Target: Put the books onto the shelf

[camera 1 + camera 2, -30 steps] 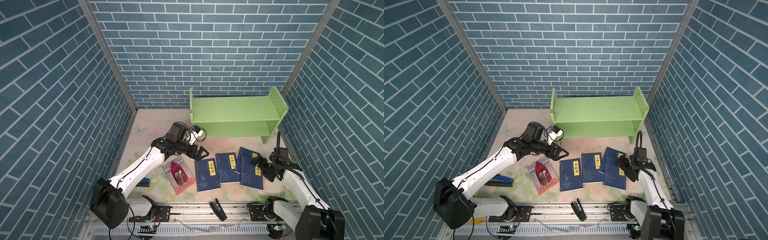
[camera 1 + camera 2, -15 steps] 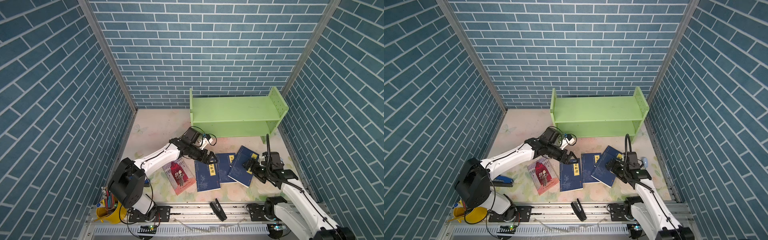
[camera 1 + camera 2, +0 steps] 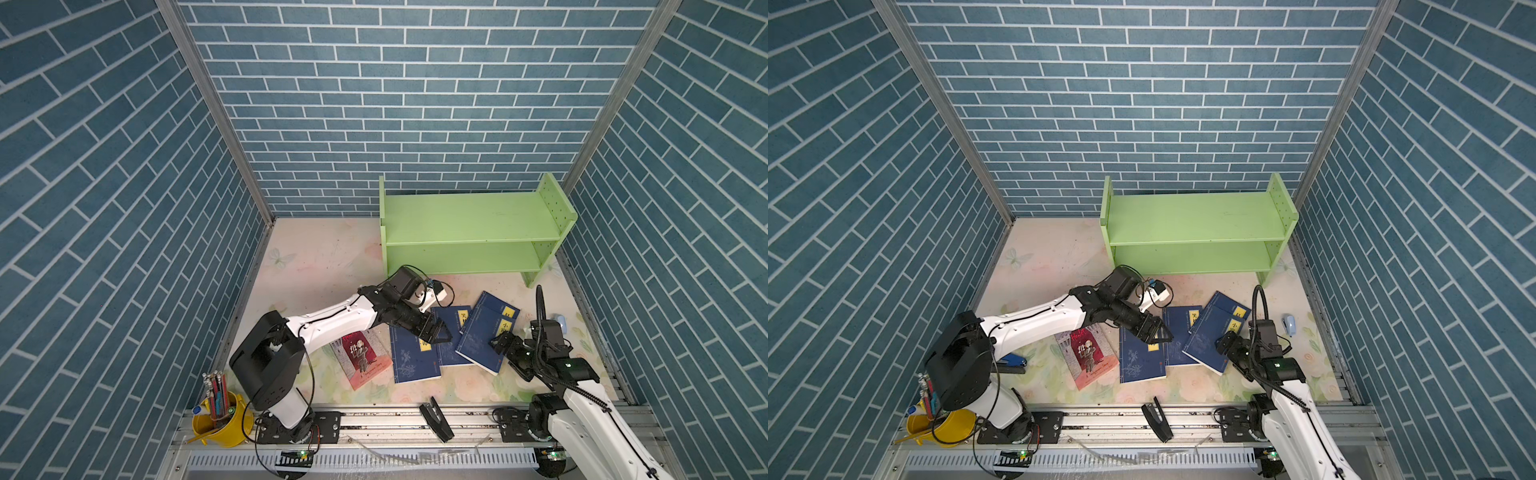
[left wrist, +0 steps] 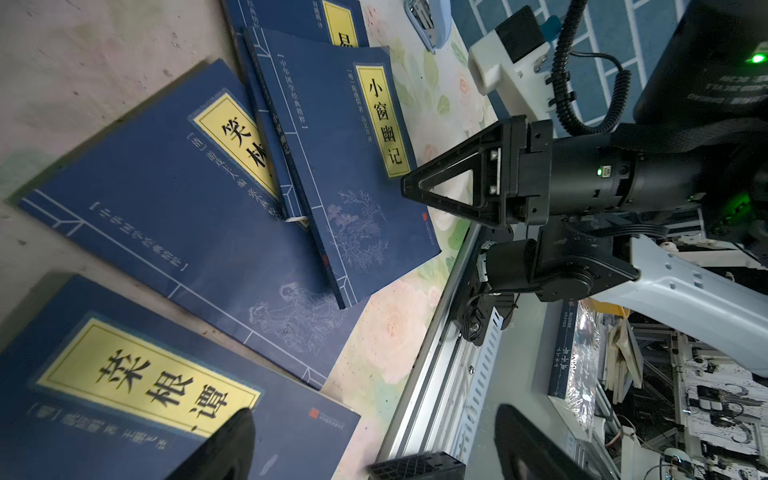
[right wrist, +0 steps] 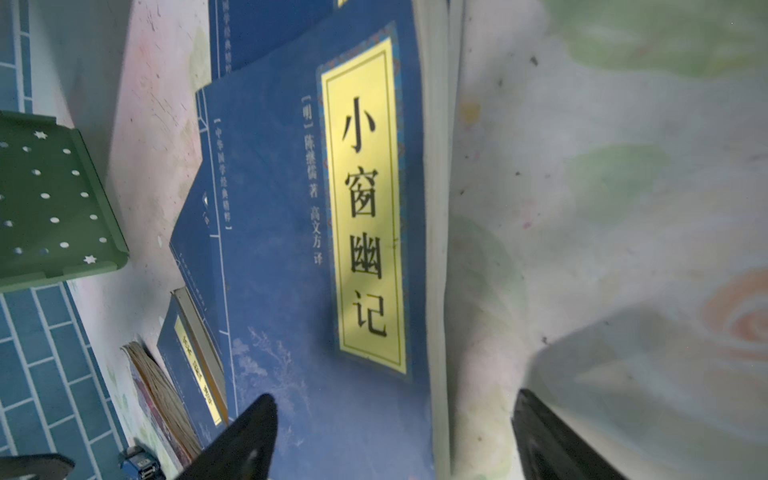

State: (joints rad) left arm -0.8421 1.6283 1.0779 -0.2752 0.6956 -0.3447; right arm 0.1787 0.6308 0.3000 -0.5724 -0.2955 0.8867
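Several books lie flat on the floral mat in front of the empty light green shelf [image 3: 469,232] [image 3: 1196,232]. A red-and-grey one [image 3: 361,357] is leftmost. Beside it is a dark blue book [image 3: 413,359] [image 4: 124,395], then a middle blue book [image 3: 451,338]. Another blue book [image 3: 482,340] [image 5: 311,249] overlaps the middle one and a fourth blue book [image 3: 500,305]. My left gripper [image 3: 434,332] [image 4: 374,440] is open low over the first blue book's yellow label. My right gripper [image 3: 500,345] [image 5: 395,436] is open and straddles the overlapping book's page edge.
Brick-pattern walls close in on three sides. A yellow cup of pens [image 3: 220,419] stands at the front left. A black stapler [image 3: 436,424] lies on the front rail, a blue stapler [image 3: 1013,363] beside the left arm, and a pale blue stapler [image 3: 561,321] near the right wall.
The left gripper swung from near the shelf's left foot down onto the first blue book. The right arm shifted a little, staying low. The overlapping book slid left and turned over the middle one.
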